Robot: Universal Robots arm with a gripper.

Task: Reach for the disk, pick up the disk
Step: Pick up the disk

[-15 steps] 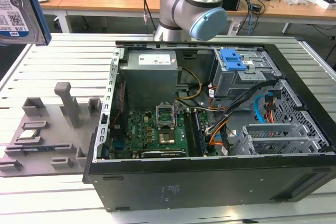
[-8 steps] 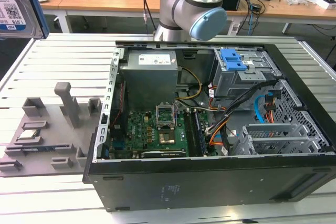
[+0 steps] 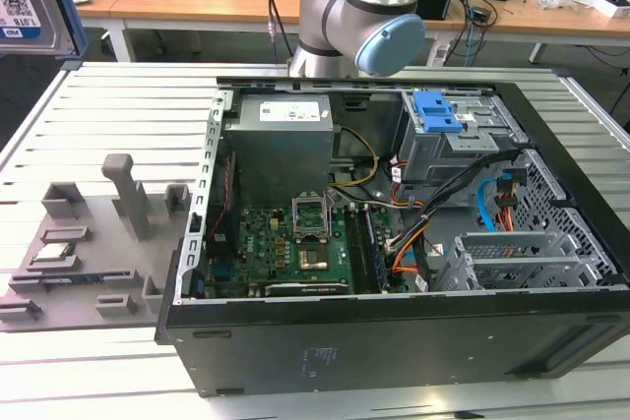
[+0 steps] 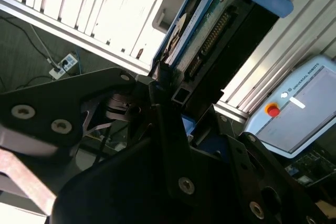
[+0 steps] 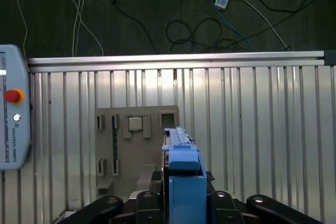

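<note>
The disk [image 5: 182, 174], edge-on with its blue side rail uppermost in the first wrist view, sits clamped between the closed jaws, clear above the slatted table [image 5: 252, 129]. The grey parts holder [image 5: 105, 145] lies far below it. In the exterior view the disk hangs high at the exterior view's left, well apart from the open computer case [image 3: 394, 341]. Reach and pick-up both appear complete.
</note>
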